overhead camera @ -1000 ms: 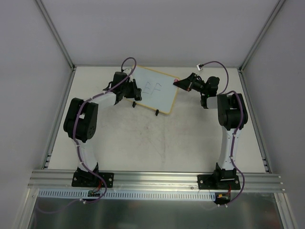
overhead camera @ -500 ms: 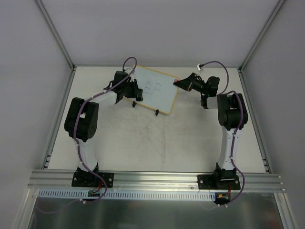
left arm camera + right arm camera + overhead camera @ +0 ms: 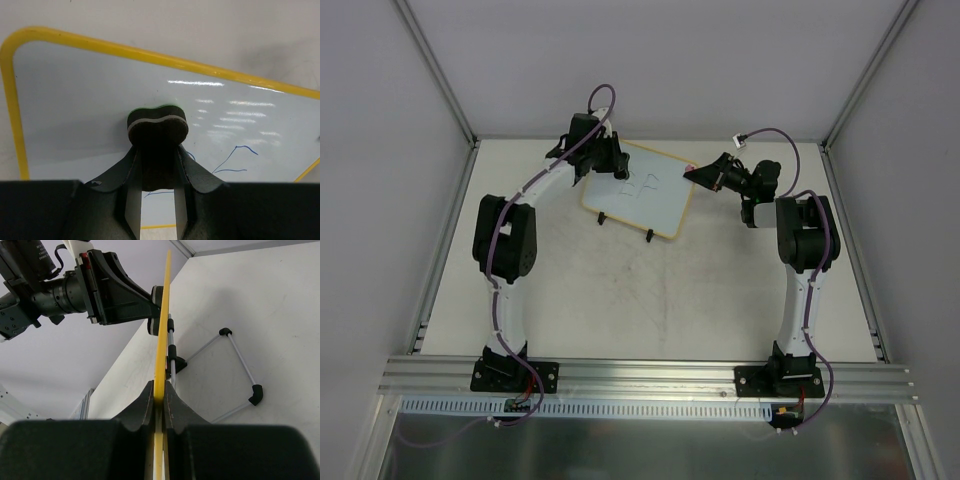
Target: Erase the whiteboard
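The whiteboard (image 3: 645, 200) stands tilted on two black feet at the back middle of the table. Its frame looks yellow in the left wrist view (image 3: 150, 55), and blue pen marks (image 3: 235, 159) show on its face. My left gripper (image 3: 608, 160) is shut on a dark felt eraser (image 3: 157, 127) with a green back, pressed on the board's upper left part. My right gripper (image 3: 693, 176) is shut on the board's right edge, seen edge-on in the right wrist view (image 3: 161, 340). The left gripper and eraser (image 3: 156, 294) also show there.
The board's wire stand with black feet (image 3: 240, 365) rests on the table behind the board. Metal rails run along the table's sides and near edge (image 3: 640, 375). Grey walls close in the back and both sides.
My left gripper has moved with the eraser from the board's left edge up and toward its far top left. The right gripper has stayed on the board's right edge.
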Available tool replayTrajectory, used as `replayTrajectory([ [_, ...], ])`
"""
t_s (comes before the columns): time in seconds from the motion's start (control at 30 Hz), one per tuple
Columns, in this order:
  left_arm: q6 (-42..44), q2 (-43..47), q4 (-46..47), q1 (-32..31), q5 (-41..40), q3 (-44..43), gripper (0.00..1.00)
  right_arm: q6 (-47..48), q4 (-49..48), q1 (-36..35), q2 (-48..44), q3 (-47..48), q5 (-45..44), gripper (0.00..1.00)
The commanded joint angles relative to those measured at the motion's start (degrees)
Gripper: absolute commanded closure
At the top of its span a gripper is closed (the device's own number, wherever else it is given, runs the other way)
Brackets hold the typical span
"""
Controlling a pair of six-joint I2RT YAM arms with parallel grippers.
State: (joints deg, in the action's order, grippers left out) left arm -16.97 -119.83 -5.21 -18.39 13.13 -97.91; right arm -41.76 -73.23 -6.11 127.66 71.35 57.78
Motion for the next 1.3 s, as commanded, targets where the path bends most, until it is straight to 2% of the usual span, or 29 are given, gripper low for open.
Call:
replayTrajectory([
  [0.0, 1.7, -2.1, -1.6, 0.3, -1.9, -3.9, 1.0, 0.6, -14.7, -1.4, -4.3, 0.0, 5.2, 1.0],
  [0.1, 2.1, -2.1, -2.3, 0.4, -2.0, -4.7, 1.0, 0.5, -14.6, -1.4, -4.2, 0.1, 5.2, 1.0],
  [0.3, 2.6, -0.9, -2.3, 0.2, -2.1, -1.2, 1.0, 0.5, -14.6, -1.4, -4.3, 0.1, 5.2, 1.0],
  [0.53, -0.2, 4.2, 0.2, 0.5, -6.5, 11.1, 1.0, 0.5, -14.7, -1.4, -4.2, 0.1, 5.2, 1.0],
  [0.77, -1.8, 6.7, 4.7, -0.1, -2.1, 18.6, 1.0, 0.4, -14.6, -1.4, -4.2, 0.1, 5.2, 1.0],
  [1.07, -3.9, 5.7, 13.4, -1.3, 5.9, 27.9, 1.0, 0.4, -14.6, -1.4, -4.3, -0.2, 5.1, 1.0],
  [1.27, -4.6, 6.4, 14.3, -1.6, 5.6, 31.9, 1.0, 0.3, -14.6, -1.4, -4.4, -0.2, 5.0, 1.0],
])
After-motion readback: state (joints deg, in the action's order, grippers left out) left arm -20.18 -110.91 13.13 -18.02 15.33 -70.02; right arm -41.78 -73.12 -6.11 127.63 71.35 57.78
